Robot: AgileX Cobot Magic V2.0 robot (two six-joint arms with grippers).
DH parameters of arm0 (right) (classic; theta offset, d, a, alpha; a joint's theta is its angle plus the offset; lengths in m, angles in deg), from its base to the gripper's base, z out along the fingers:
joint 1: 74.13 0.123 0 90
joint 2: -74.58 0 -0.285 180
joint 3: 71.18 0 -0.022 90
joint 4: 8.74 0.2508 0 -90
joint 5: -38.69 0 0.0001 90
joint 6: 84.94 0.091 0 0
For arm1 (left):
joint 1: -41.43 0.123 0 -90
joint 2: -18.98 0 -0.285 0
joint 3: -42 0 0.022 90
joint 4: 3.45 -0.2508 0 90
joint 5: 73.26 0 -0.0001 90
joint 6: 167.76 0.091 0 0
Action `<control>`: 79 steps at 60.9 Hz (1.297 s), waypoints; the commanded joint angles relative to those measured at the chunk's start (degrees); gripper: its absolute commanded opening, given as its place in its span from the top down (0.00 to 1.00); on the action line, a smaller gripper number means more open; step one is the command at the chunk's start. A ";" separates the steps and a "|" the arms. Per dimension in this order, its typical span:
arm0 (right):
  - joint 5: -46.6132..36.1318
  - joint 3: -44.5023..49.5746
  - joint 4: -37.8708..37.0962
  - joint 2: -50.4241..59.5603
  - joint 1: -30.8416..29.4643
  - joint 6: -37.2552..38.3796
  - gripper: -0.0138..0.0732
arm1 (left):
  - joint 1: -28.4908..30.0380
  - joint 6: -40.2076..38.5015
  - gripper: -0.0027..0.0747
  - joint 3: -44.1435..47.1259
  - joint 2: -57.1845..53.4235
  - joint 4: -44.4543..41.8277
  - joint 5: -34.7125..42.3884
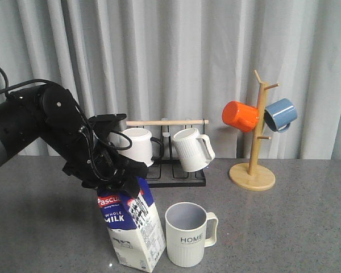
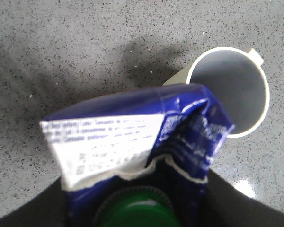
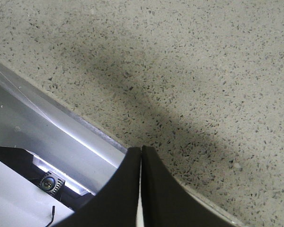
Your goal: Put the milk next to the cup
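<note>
The milk (image 1: 131, 227) is a blue and white carton, slightly tilted, low at the table's front left. Whether its base rests on the table I cannot tell. My left gripper (image 1: 116, 185) is shut on its folded top from above. The left wrist view shows the milk (image 2: 132, 137) and its green cap (image 2: 135, 213) between the dark fingers of the left gripper (image 2: 135, 198). The cup (image 1: 186, 236), cream, ribbed and marked "HOME", stands just right of the carton with a small gap; it is also visible from above as the cup (image 2: 232, 90). My right gripper (image 3: 141, 153) is shut on nothing over a table edge and is out of the front view.
Behind stands a black rack (image 1: 176, 176) with a white mug with a black handle (image 1: 137, 145) and a small ribbed mug (image 1: 192, 149). A wooden mug tree (image 1: 253, 170) at the back right carries an orange mug (image 1: 240, 116) and a blue mug (image 1: 281, 114).
</note>
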 commanded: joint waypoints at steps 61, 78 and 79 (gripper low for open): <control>-4.95 -1.40 -6.88 0.00 -0.07 5.34 0.85 | -0.50 -0.32 0.20 -1.83 -13.57 1.94 0.55; -6.66 -1.40 -36.49 0.00 -0.07 39.08 0.85 | -0.50 0.17 0.41 -1.77 -22.58 0.64 0.55; -6.66 -1.40 -38.38 0.00 -0.07 40.70 0.85 | -0.50 0.17 0.44 -1.77 -22.97 0.32 0.55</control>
